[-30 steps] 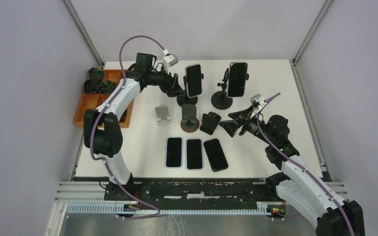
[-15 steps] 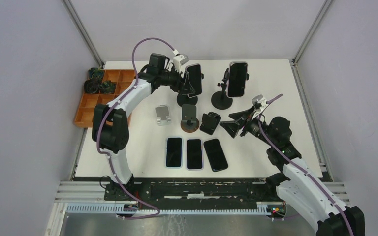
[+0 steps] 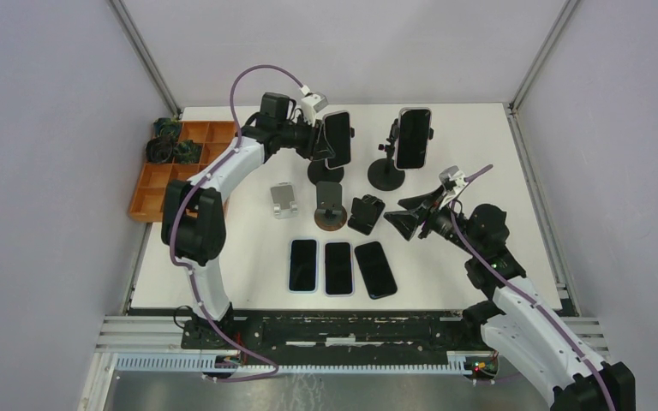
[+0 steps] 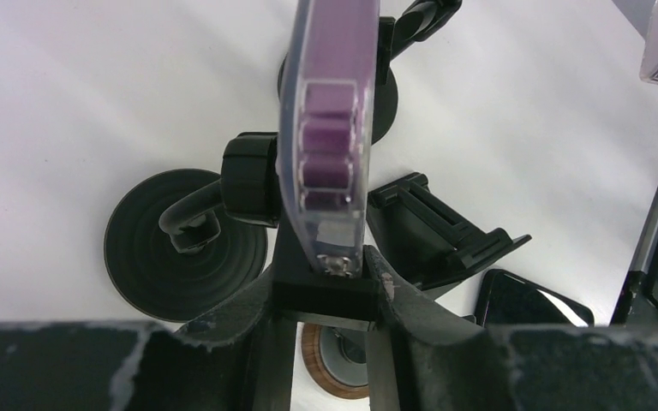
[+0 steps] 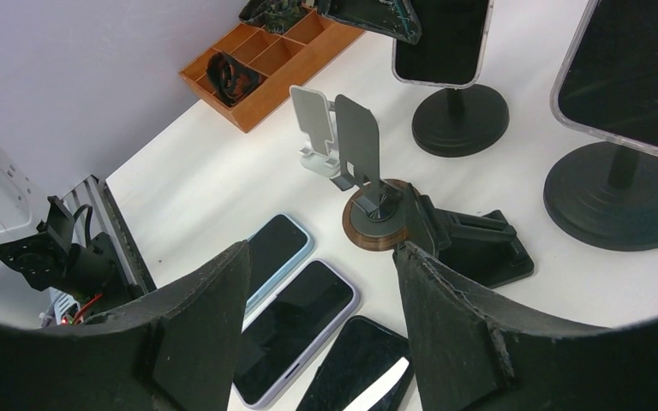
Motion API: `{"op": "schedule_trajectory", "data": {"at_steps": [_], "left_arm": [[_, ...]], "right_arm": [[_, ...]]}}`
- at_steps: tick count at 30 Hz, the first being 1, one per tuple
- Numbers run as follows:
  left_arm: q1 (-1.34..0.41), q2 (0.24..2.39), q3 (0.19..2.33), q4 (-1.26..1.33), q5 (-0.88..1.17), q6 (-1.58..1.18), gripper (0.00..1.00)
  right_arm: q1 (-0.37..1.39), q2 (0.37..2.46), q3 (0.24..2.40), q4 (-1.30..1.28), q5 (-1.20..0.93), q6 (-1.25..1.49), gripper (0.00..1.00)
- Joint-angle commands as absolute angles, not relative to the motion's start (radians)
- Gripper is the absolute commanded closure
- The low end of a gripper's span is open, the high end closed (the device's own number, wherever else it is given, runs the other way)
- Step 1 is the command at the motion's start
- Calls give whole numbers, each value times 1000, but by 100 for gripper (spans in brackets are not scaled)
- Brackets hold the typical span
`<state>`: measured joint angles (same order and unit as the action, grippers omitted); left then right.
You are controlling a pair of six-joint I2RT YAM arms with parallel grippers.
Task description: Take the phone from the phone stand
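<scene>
A phone (image 3: 337,139) in a clear case stands upright in the left black phone stand (image 3: 326,174) at the back of the table. My left gripper (image 3: 321,141) reaches it from the left. In the left wrist view the phone (image 4: 330,103) shows edge-on, purple inside. The jaws of my left gripper (image 4: 323,274) are closed against its end and the stand's black clamp (image 4: 321,295). My right gripper (image 3: 404,214) hovers open over mid-table, and in its own view this gripper (image 5: 321,257) holds nothing.
A second phone (image 3: 414,137) sits on another stand (image 3: 385,175). In front stand a white holder (image 3: 284,199), a wooden-based holder (image 3: 330,214) and a black folding holder (image 3: 365,214). Three phones (image 3: 338,268) lie flat. An orange tray (image 3: 176,167) sits far left.
My left gripper has moved right onto the mounted phone and its jaws have closed in. The right gripper has narrowed slightly and hardly moved.
</scene>
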<state>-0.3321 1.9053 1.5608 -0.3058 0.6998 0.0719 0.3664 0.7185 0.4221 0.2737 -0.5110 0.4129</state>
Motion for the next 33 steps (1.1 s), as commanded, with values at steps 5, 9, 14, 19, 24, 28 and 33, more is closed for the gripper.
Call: {"op": "schedule_trajectory", "data": {"at_steps": [5, 9, 14, 19, 24, 28, 33], "left_arm": [[-315, 1882, 1679, -360, 684, 204, 98], [-282, 1885, 1755, -468, 781, 289, 98], [-261, 1855, 1823, -574, 840, 363, 98], [-251, 1777, 1816, -552, 861, 377, 98], [-249, 1704, 1806, -550, 872, 382, 98], [-249, 1636, 1818, -569, 908, 388, 98], [-250, 1524, 1827, -618, 1039, 386, 98]], "right_arm": [[370, 704, 406, 330, -540, 443, 32], [372, 711, 412, 348, -575, 447, 32], [382, 724, 417, 380, -590, 463, 32], [398, 723, 417, 390, -586, 470, 33], [409, 716, 426, 387, -584, 471, 34], [414, 713, 441, 389, -586, 481, 35], [426, 720, 481, 432, -600, 511, 34]]}}
